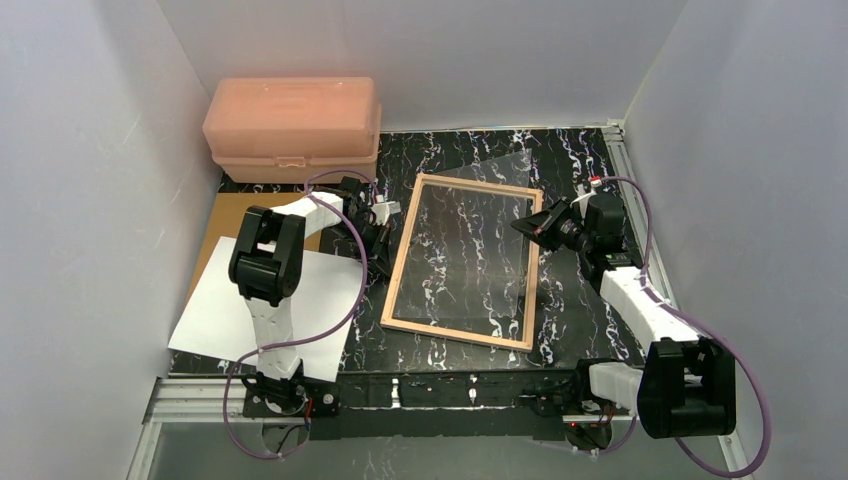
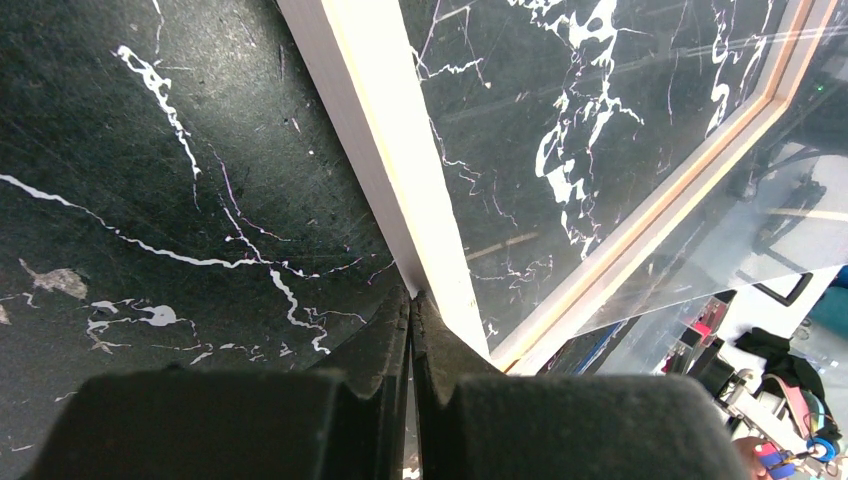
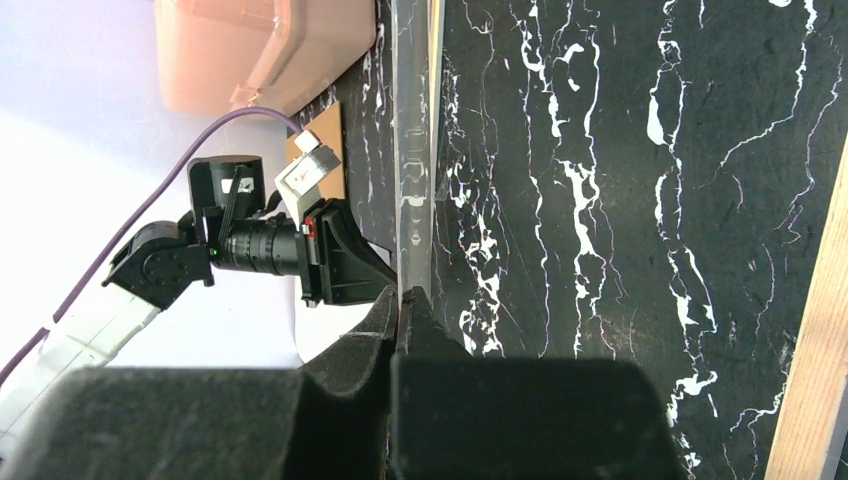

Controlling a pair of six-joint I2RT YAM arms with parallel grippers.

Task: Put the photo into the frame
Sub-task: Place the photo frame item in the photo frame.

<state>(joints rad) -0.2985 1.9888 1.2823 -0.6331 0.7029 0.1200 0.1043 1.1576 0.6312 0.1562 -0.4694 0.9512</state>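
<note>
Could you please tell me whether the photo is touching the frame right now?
Apart. The top view shows the photo, white back up, lying left of the frame, with a strip of dark table between them.

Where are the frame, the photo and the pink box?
the frame [image 1: 402, 250]: top external view, on its left wooden rail.
the photo [image 1: 210, 318]: top external view, on its bare white back.
the pink box [image 1: 292, 128]: top external view, on its lid.
</note>
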